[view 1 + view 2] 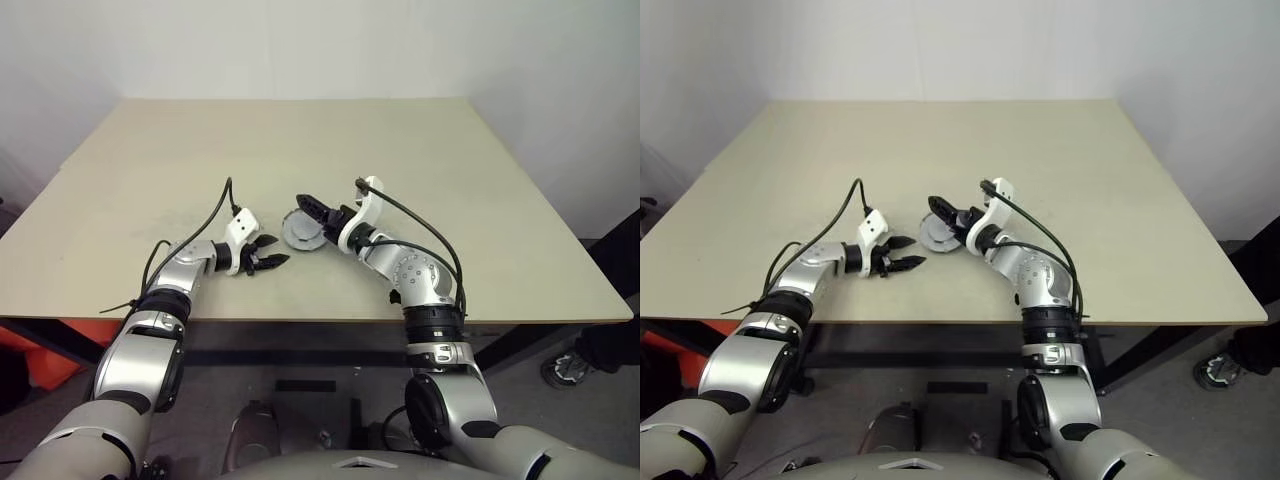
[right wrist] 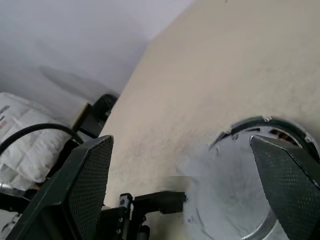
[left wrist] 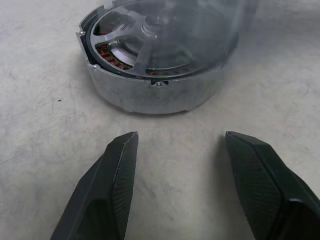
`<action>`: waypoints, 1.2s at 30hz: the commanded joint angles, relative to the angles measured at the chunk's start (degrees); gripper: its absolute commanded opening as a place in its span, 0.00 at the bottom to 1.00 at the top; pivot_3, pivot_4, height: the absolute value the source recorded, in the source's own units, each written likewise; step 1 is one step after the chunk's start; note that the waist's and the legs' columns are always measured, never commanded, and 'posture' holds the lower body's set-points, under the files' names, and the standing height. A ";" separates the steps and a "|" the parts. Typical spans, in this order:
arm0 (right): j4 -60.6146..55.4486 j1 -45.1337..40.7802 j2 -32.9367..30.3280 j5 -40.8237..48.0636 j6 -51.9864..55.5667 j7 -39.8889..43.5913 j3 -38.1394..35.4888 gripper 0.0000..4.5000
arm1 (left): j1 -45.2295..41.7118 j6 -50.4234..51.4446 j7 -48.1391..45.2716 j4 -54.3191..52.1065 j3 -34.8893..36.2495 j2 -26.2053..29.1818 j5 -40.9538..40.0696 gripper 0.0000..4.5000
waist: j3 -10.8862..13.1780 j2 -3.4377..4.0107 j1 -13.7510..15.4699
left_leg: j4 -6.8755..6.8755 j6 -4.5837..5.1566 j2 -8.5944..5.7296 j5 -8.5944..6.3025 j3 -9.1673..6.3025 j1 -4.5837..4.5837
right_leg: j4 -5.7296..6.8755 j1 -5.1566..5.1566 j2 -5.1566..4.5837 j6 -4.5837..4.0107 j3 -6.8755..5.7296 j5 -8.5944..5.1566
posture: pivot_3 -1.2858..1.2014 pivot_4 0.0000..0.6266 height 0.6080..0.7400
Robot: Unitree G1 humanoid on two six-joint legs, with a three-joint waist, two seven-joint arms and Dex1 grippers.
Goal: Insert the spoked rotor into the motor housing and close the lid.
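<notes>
The motor housing [image 3: 155, 65] sits on the desk [image 1: 450, 180] with the spoked rotor [image 3: 150, 35] inside, while both open, empty pincers, left pincer [image 1: 268, 251] and right pincer [image 1: 312, 208], wait beside it.

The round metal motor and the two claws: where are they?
motor housing [image 3: 155, 95], left wrist view, on its silver side wall.
left gripper [image 1: 268, 252], left eye view, between its fingertips.
right gripper [image 1: 300, 208], left eye view, between its fingertips.

Surface [image 1: 480, 180]: pale beige, faintly speckled. Motor housing [image 3: 155, 95]: silver-grey wall, copper-orange windings showing between the silver spokes of the rotor [image 3: 150, 37]. Left end effector [image 1: 268, 252] and right end effector [image 1: 312, 210]: black fingers, white wrist casings.
</notes>
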 commanded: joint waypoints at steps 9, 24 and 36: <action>-0.30 -0.55 -9.19 -18.06 -15.74 8.30 14.73 1.00 | 0.32 -0.52 0.27 -1.10 1.14 1.20 -1.05 0.66 | 0.00 0.00 -0.04 | 0.06 0.00 -0.01 0.00 -0.02 0.01 | 0.01 0.05 0.00 0.02 0.00 0.01 | 0.52 0.00 1.00; 15.93 -2.49 -8.24 -33.69 -32.06 10.27 23.37 1.00 | -0.52 -0.51 1.31 -1.15 3.16 1.21 -2.86 0.66 | 0.00 0.00 -1.29 | 0.32 0.04 0.00 -0.03 -0.08 0.12 | 0.05 0.28 0.01 -0.02 0.00 0.00 | 0.52 0.00 1.00; 20.74 -4.69 -8.62 -34.78 -33.33 9.85 21.00 0.66 | 0.80 -0.48 2.10 -2.03 4.02 2.05 -3.33 0.66 | 0.01 0.00 -1.21 | 0.47 0.05 0.01 -0.03 -0.08 0.27 | 0.10 0.46 -0.02 -0.30 0.00 -0.08 | 0.52 0.00 1.00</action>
